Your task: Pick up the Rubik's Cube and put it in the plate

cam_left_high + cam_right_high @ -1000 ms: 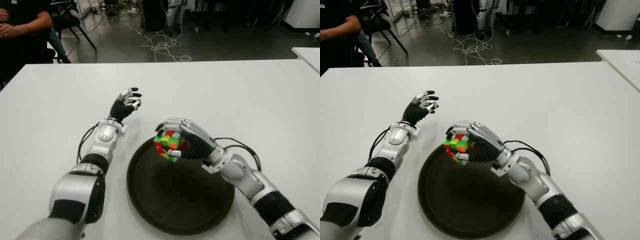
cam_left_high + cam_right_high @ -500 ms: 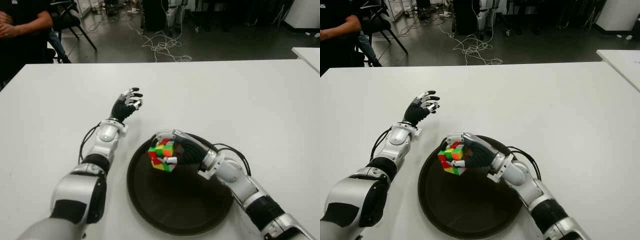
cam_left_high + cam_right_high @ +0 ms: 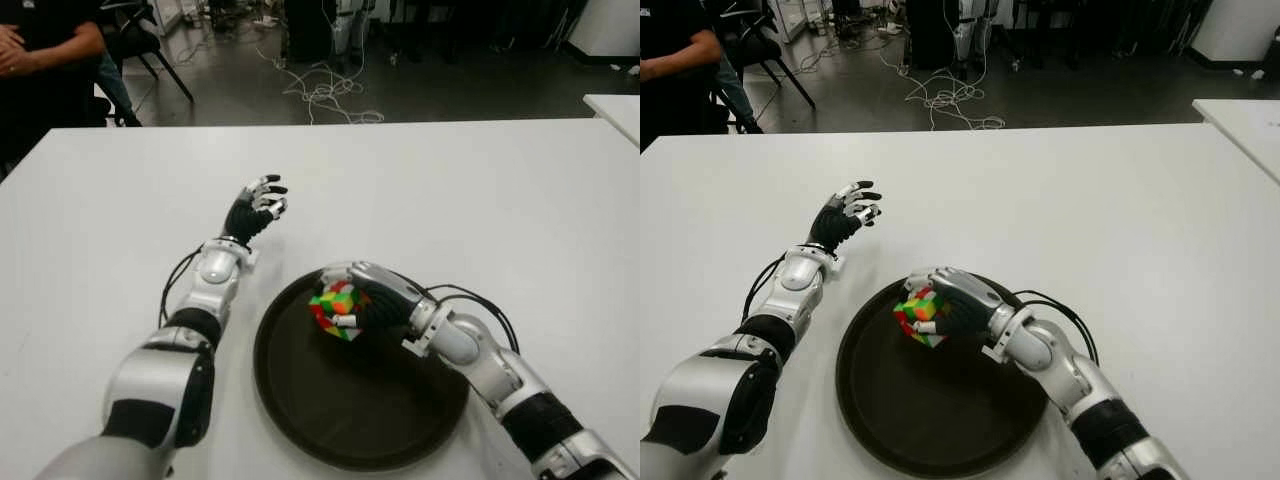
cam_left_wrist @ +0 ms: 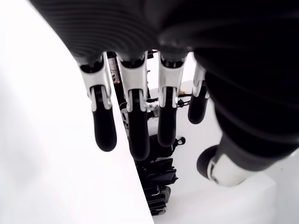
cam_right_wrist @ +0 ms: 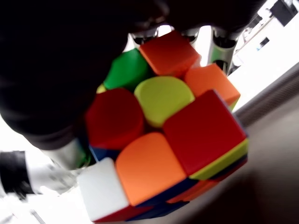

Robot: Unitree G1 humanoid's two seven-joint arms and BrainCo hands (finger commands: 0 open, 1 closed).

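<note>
Right hand (image 3: 370, 300) grips the Rubik's Cube (image 3: 336, 308) over the plate (image 3: 300, 400), forearm angled low.

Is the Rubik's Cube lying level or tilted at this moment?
Tilted. The Rubik's Cube sits corner-down in the right hand, over the plate; whether it touches the plate, cannot tell.

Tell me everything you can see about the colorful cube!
The cube is a scrambled puzzle of glossy plastic squares: red, orange, green, yellow, one white. It sits tilted, a corner pointing down, in the right hand, whose fingers wrap it. It is over the far part of the dark round plate; whether it touches the plate cannot be told.
</note>
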